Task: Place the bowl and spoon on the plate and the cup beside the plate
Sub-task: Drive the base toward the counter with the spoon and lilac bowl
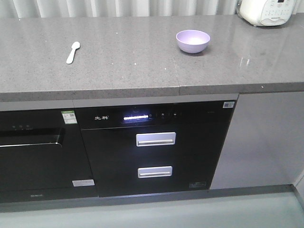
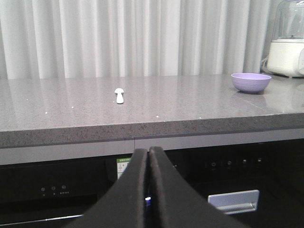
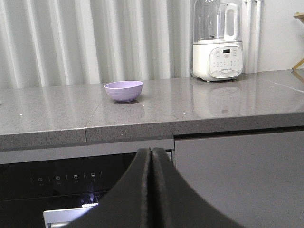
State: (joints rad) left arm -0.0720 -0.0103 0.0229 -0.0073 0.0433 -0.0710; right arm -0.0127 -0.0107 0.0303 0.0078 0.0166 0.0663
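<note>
The lavender bowl (image 1: 193,41) stands upright on the grey countertop (image 1: 128,61), right of centre; it also shows as the bowl (image 2: 251,81) and the bowl (image 3: 123,90) in the wrist views. The pale spoon (image 1: 72,52) lies flat on the left part of the counter, seen end-on as the spoon (image 2: 119,95). My left gripper (image 2: 148,151) is shut with nothing in it, above and in front of the counter edge. My right gripper (image 3: 151,151) is likewise shut and empty, higher than the counter top and in front of it. The plate and the cup are out of view.
A white kitchen appliance (image 3: 218,45) with a clear jug stands at the counter's back right. Below the counter are a black built-in appliance (image 1: 152,142) with two drawer handles and a grey cabinet door (image 1: 266,137). Curtains hang behind.
</note>
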